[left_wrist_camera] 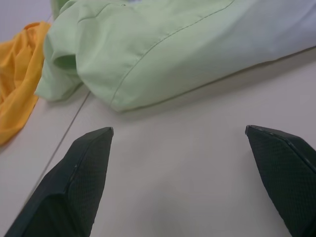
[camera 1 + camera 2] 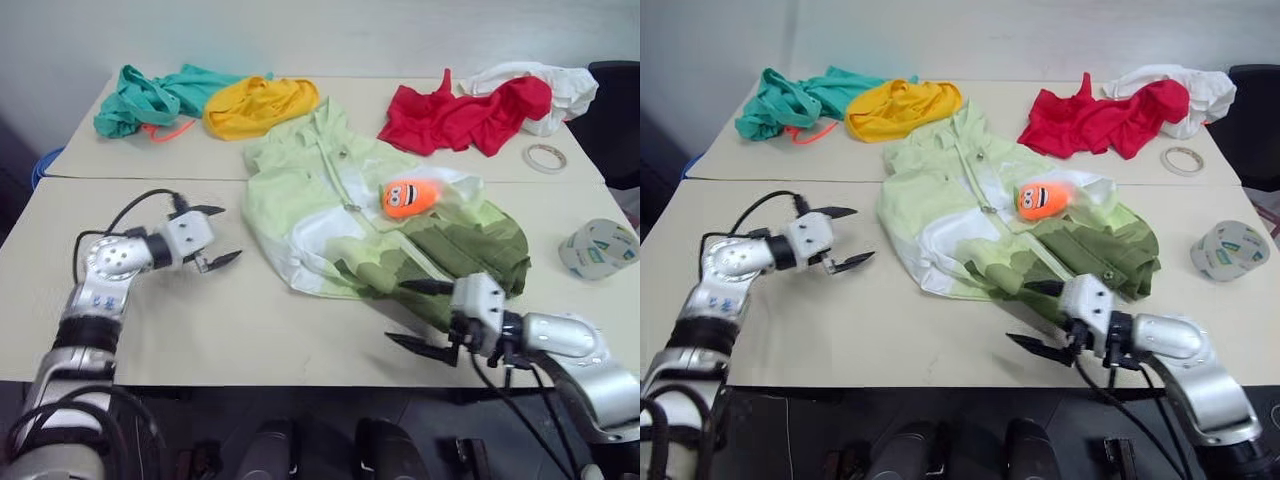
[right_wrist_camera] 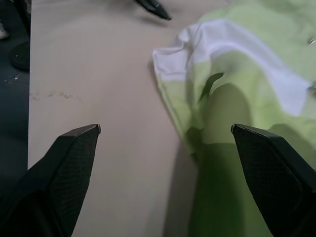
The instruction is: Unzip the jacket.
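We see two pale beige tables [image 2: 200,330] pushed together, the seam between them running straight across from side to side. Behind the far table [image 2: 380,95] rises a plain, pale wall [image 2: 300,35] with no windows or marks that we can make out. At the far right corner stands a black chair [image 2: 615,120], partly cut off by the edge. At the far left, just past the table edge, we notice something blue [image 2: 40,165], too little of it showing to name. The floor [image 2: 790,420] below the near edge is dark. The light is soft and even.
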Action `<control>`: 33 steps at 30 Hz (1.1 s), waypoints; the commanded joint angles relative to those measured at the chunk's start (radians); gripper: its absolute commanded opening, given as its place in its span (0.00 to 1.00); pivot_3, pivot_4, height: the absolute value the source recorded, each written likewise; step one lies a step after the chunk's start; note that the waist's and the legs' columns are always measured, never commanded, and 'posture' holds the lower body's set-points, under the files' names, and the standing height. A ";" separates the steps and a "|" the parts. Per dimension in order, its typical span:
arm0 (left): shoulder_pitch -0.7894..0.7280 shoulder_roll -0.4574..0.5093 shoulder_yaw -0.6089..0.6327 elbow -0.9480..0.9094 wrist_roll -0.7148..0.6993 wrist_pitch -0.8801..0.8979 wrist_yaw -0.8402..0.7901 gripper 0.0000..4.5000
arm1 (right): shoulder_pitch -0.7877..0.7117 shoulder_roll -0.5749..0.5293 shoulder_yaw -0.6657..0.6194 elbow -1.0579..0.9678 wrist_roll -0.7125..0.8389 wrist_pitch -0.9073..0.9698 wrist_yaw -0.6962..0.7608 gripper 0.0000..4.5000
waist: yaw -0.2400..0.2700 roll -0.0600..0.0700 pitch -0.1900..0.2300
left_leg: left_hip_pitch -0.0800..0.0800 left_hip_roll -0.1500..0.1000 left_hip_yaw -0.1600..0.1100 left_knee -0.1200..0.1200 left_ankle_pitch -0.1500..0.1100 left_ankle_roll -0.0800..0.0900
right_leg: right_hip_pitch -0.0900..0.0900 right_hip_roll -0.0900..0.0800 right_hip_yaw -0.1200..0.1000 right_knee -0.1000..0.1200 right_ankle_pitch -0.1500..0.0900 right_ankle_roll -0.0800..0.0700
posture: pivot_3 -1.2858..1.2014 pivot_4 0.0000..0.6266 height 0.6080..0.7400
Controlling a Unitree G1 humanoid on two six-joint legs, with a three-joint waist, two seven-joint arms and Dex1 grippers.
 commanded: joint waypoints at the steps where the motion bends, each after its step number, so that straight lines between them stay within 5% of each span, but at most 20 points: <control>1: -0.106 -0.051 -0.076 0.157 0.102 -0.113 0.074 1.00 | -0.062 0.046 0.077 0.001 -0.119 0.046 -0.115 0.99 | -0.001 -0.001 0.000 | 0.000 0.000 0.000 0.000 0.000 0.000 | -0.001 0.000 0.000 0.000 0.000 0.000 | 0.52 0.24 1.00; 5: -0.175 -0.084 -0.178 0.303 0.218 -0.180 0.133 1.00 | -0.114 0.120 0.140 0.061 -0.258 0.026 -0.242 0.99 | -0.006 -0.002 -0.001 | 0.000 0.001 0.003 -0.001 0.000 -0.001 | -0.002 0.000 -0.008 0.000 0.000 0.000 | 0.52 0.24 1.00; 8: -0.204 -0.104 -0.205 0.367 0.245 -0.177 0.152 0.86 | -0.126 0.149 0.166 0.070 -0.310 0.039 -0.280 0.85 | -0.006 -0.002 -0.002 | 0.001 0.001 0.003 0.000 0.000 0.000 | -0.001 -0.001 -0.010 0.001 0.000 0.000 | 0.52 0.24 1.00; 14: -0.210 -0.152 -0.216 0.415 0.214 -0.170 0.006 0.43 | -0.120 0.174 0.161 0.079 -0.349 0.096 -0.321 0.39 | -0.002 -0.005 -0.004 | 0.003 0.001 0.001 0.003 0.001 0.001 | 0.003 -0.002 -0.010 0.002 0.001 0.000 | 0.52 0.24 1.00; 19: -0.156 -0.228 -0.113 0.409 0.037 0.031 -0.341 0.06 | -0.125 0.186 0.128 0.093 -0.320 0.092 -0.310 0.01 | -0.002 -0.005 -0.005 | 0.003 0.000 0.001 0.002 0.001 0.001 | 0.003 -0.002 -0.010 0.002 0.001 0.000 | 0.52 0.24 1.00; 20: -0.135 -0.238 -0.089 0.384 -0.012 0.077 -0.435 0.00 | -0.124 0.180 0.106 0.090 -0.289 0.083 -0.285 0.00 | -0.002 -0.005 -0.006 | 0.003 0.000 0.001 0.002 0.000 0.001 | 0.004 -0.002 -0.010 0.001 0.001 0.000 | 0.52 0.24 1.00; 26: 0.112 -0.158 -0.072 -0.066 -0.206 0.310 -0.739 0.00 | -0.002 0.047 -0.045 0.011 -0.079 -0.013 -0.016 0.00 | -0.009 -0.004 -0.006 | 0.005 0.000 -0.001 0.002 -0.001 0.003 | 0.008 -0.002 -0.011 -0.002 0.001 0.000 | 0.52 0.24 1.00; 33: 0.589 0.035 0.010 -0.888 -0.454 0.790 -0.634 0.00 | 0.201 -0.170 -0.255 0.035 0.066 -0.046 0.247 0.00 | -0.037 -0.001 -0.005 | 0.014 0.004 -0.001 -0.002 -0.005 0.002 | 0.018 -0.001 -0.006 -0.008 0.001 0.000 | 0.52 0.24 1.00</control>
